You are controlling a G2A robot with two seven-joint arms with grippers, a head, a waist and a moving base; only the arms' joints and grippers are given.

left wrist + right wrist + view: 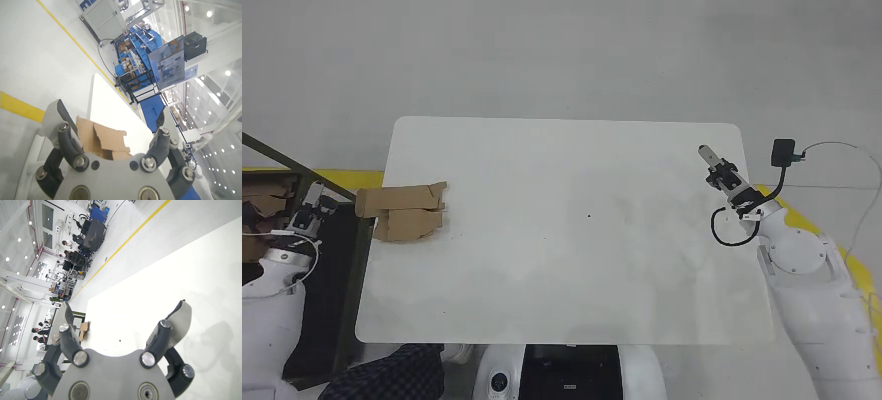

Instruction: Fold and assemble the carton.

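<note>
A brown, partly folded carton point(402, 212) lies flat at the left edge of the white table point(572, 260), one end hanging over that edge. My left gripper point(314, 200) is off the table, left of the carton. In the left wrist view it point(111, 115) is open with nothing between the fingers, and the carton point(105, 136) lies just beyond them. My right gripper point(712, 160) hovers over the table's far right part, far from the carton. In the right wrist view it point(123, 311) is open and empty, with the carton point(84, 330) small across the table.
A dark rack with more cardboard point(267, 210) stands left of the table, under my left arm. A black device on a bent stalk point(785, 153) with cables sits beyond the table's right edge. A tiny dark speck point(589, 214) marks the tabletop's middle.
</note>
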